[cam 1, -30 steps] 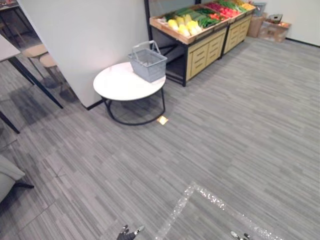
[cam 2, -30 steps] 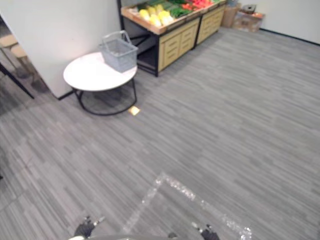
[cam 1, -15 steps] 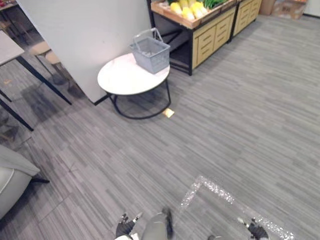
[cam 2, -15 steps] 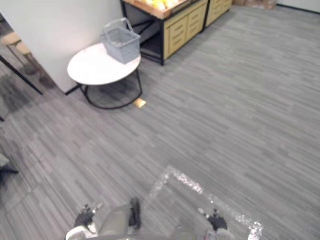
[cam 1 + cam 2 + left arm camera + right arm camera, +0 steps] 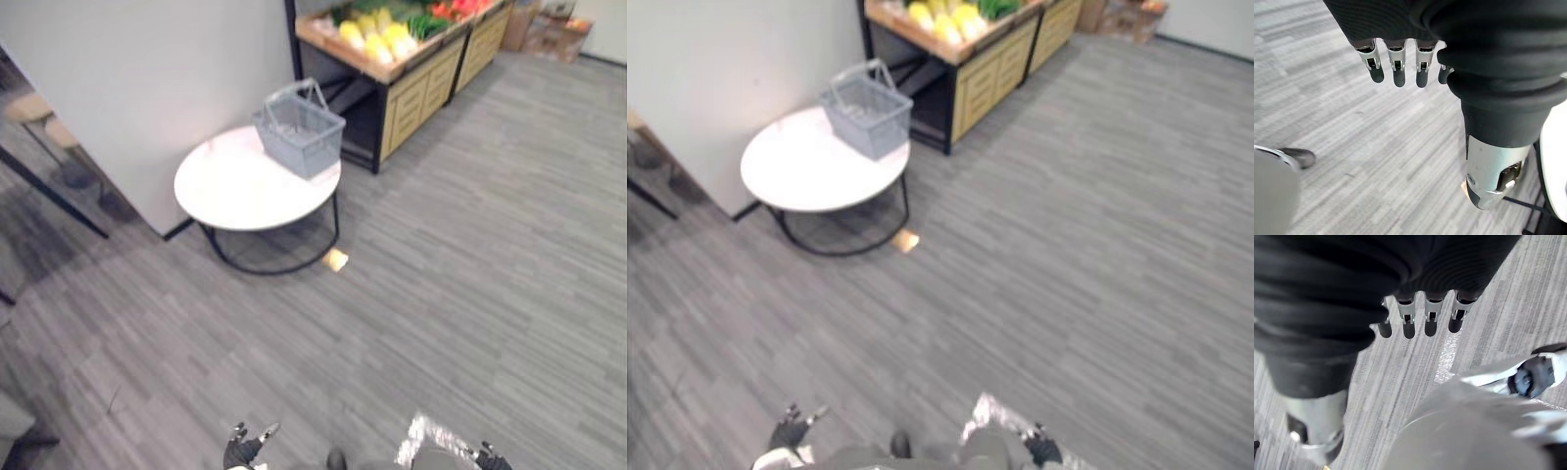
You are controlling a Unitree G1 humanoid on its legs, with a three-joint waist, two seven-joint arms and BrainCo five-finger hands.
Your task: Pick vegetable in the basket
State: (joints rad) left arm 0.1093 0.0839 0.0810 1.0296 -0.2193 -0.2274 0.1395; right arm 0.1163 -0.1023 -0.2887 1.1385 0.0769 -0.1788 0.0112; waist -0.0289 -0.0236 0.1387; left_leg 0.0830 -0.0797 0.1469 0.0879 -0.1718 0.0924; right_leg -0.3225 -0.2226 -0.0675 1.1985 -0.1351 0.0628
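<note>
Fingers (image 5: 1399,73) of the left hand (image 5: 240,452) hang straight and loose toward the grey floor (image 5: 470,255), thumb apart, with nothing in them. The right hand (image 5: 487,457) has its fingers (image 5: 1432,320) hanging the same way, equally empty. Both hands sit low at the robot's sides, most likely because nothing is within reach yet and the approach has to come first. Well ahead stands a round white bench (image 5: 235,191) carrying the basket (image 5: 299,132), a grey mesh one with its handles raised, set at the bench's far edge on the side nearest the wooden stand (image 5: 421,83). That spot probably keeps the carry from stand to basket short. Nothing can be made out inside the basket. The vegetables (image 5: 377,39) lie in the stand's top tray, apart from the basket: pale yellow, rounded pieces heaped at the near end, green ones just beyond them, red ones farther along.
</note>
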